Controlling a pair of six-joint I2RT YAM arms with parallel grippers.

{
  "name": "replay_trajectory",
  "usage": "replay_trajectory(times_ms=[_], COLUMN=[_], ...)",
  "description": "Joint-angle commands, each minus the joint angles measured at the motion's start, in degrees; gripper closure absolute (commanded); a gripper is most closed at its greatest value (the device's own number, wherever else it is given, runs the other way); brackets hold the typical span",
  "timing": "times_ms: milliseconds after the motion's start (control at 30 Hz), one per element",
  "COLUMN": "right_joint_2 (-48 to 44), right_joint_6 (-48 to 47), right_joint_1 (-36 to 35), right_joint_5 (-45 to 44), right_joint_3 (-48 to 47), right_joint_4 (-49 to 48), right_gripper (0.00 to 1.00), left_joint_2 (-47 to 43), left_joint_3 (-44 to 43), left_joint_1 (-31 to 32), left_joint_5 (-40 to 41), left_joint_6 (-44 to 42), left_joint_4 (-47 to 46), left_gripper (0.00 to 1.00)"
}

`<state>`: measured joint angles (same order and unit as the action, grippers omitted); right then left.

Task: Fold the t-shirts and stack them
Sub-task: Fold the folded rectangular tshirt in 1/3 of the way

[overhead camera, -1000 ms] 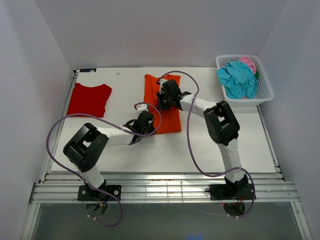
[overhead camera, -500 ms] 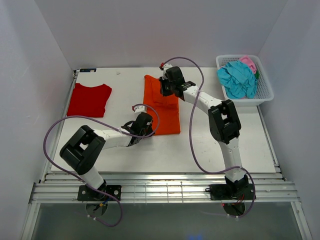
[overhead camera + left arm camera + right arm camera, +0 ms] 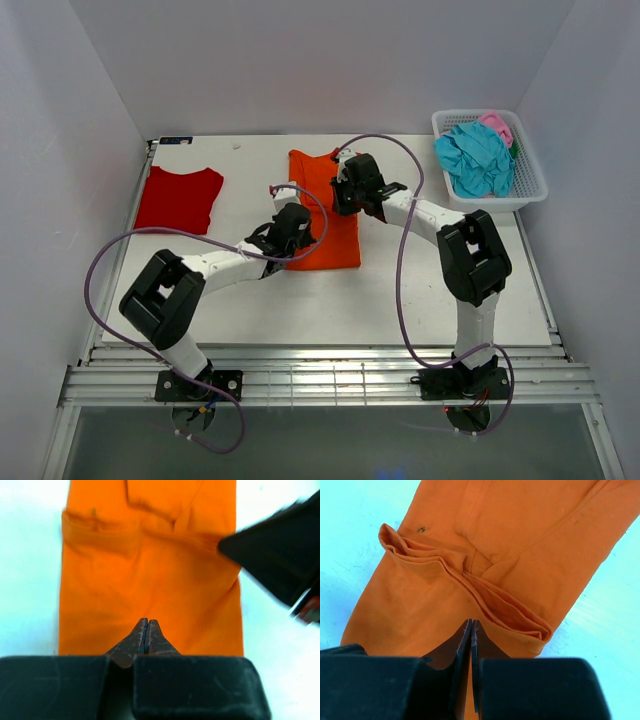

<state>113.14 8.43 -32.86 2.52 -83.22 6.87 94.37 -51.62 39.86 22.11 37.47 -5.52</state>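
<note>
Under the clenched, apparently empty left gripper [image 3: 146,624] and right gripper [image 3: 471,626], on the flat orange shirt [image 3: 150,575], press lightly and smooth the sleeve fold [image 3: 470,582] outward without dragging lower layers.

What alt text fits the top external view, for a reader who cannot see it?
A robot's left gripper and right gripper, both shut, hang over an orange t-shirt on a white table. A red t-shirt lies left; a basket of teal cloth right.

Left gripper [image 3: 298,222] moved up from the orange t-shirt's [image 3: 335,245] lower-left edge onto the cloth. Right gripper [image 3: 350,192] rose toward the shirt's top (briefly), now at its right edge.
</note>
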Motion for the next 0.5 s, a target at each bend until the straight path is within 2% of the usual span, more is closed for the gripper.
replay_trajectory(times_ms=[0,233,467], right_joint_2=[-2.75,-2.05,-1.26], right_joint_6=[0.01,0.63,0.45], right_joint_1=[-0.10,-0.10,-0.18], right_joint_5=[1.69,3.19,3.01], right_joint_3=[0.87,2.01,2.45], right_joint_4=[-3.45,-3.80,-3.80], right_gripper=[0.92,0.92,0.92], left_joint_2=[0.62,8.54,11.63], left_joint_3=[-4.97,-9.46,-10.52], left_joint_1=[-0.65,-3.29,-5.31], left_joint_5=[4.43,3.56,2.06], left_joint_6=[-6.08,-8.73,-8.82], left_joint_4=[-3.01,-2.92,-3.18], left_gripper=[1.00,1.00,1.00])
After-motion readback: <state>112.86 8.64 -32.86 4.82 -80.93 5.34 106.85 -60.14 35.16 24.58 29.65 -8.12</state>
